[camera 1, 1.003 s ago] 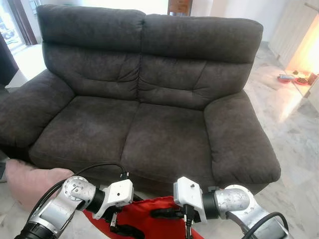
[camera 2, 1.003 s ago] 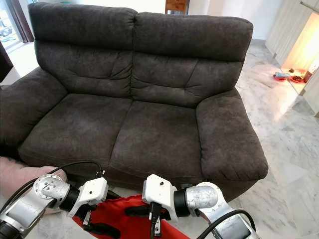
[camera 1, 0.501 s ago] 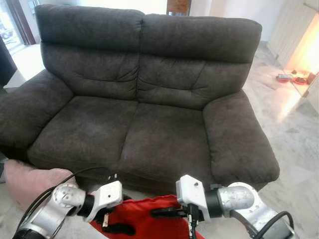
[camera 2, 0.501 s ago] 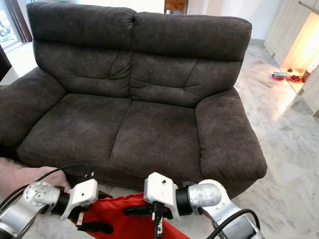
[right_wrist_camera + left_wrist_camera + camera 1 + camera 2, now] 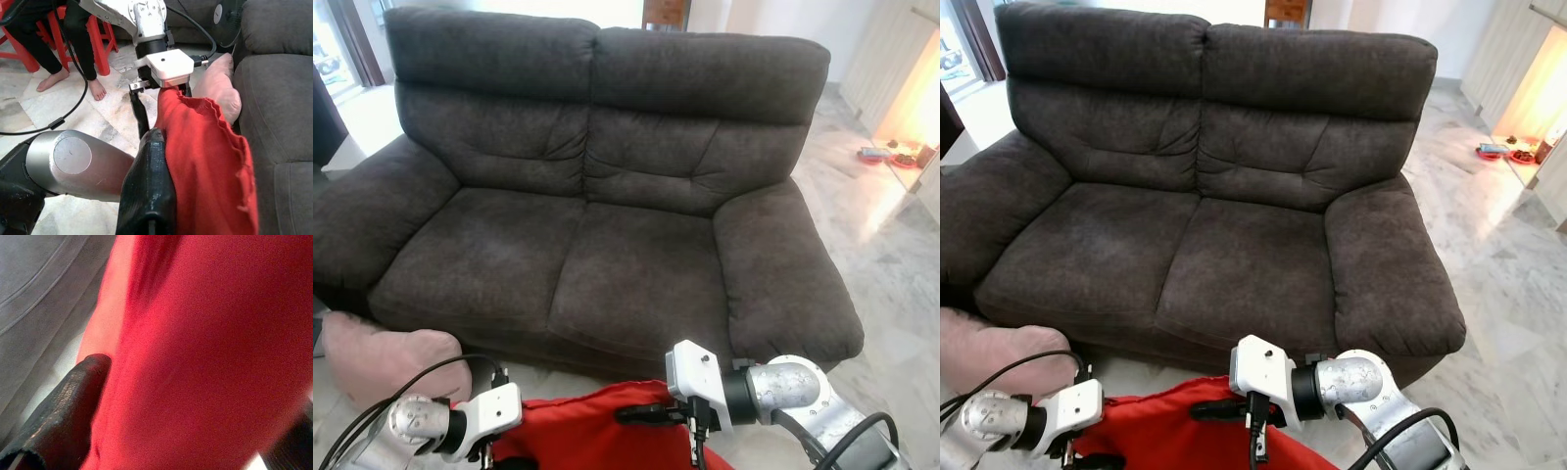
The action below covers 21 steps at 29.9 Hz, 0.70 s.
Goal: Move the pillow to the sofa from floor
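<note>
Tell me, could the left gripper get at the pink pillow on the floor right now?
Probably not: the left gripper is busy clamping the red pillow together with the right gripper; the pink pillow lies beside it.

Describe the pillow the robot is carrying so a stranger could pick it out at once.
Start at the dark grey sofa. Above the floor before its front edge, the red pillow hangs between the left tool and right tool. The other pillow, left of it on the floor, is pale pink.

Bright daylight pours in from behind the sofa (image 5: 597,196), and a warm orange glow flares overexposed at the far right edge. The head views are sharp, while the left wrist view is soft, the red pillow (image 5: 205,352) blurred close up.
</note>
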### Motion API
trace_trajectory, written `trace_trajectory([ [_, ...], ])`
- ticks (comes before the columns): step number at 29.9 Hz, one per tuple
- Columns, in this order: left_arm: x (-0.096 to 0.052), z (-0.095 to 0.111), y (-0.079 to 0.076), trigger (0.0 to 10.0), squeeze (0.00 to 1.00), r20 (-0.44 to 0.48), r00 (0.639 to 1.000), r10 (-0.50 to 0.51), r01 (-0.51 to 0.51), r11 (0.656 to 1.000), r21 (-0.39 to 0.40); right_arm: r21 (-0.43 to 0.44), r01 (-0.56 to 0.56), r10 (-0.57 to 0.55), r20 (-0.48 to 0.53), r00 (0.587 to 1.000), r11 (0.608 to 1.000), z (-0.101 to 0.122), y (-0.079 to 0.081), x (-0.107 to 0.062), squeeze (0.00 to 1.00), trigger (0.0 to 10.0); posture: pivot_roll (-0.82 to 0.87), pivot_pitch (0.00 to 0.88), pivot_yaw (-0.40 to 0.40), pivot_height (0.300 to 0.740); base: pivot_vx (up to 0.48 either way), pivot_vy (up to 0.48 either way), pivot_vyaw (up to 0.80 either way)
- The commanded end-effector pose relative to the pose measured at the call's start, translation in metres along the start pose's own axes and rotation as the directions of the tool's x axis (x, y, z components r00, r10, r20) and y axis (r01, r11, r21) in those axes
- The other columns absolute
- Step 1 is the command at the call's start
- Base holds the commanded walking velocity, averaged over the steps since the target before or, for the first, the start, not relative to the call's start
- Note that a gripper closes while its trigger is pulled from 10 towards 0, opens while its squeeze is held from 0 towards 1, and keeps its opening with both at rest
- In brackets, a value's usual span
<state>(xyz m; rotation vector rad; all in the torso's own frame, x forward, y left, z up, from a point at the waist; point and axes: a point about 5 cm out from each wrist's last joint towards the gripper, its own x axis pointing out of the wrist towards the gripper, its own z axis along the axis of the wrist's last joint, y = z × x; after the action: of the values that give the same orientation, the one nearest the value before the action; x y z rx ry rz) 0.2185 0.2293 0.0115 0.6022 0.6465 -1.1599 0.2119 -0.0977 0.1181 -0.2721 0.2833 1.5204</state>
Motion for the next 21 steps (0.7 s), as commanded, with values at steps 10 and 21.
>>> trace_trajectory([
  [10,-0.005,-0.03,-0.005,10.0,0.0,-0.109,0.992,0.058,-0.062,0.997,-0.035,-0.095,0.007,0.001,0.081,0.997,0.995,0.024,-0.001,-0.007,0.0,10.0,0.08,0.0,-0.063,0.74,0.0,0.0,0.0],
  [21,-0.011,-0.054,-0.016,10.0,0.0,-0.229,0.971,0.075,-0.067,0.997,0.045,-0.091,-0.007,0.014,0.075,0.997,0.996,0.022,0.001,-0.003,0.0,10.0,0.08,0.0,-0.068,0.74,0.0,0.0,0.0],
])
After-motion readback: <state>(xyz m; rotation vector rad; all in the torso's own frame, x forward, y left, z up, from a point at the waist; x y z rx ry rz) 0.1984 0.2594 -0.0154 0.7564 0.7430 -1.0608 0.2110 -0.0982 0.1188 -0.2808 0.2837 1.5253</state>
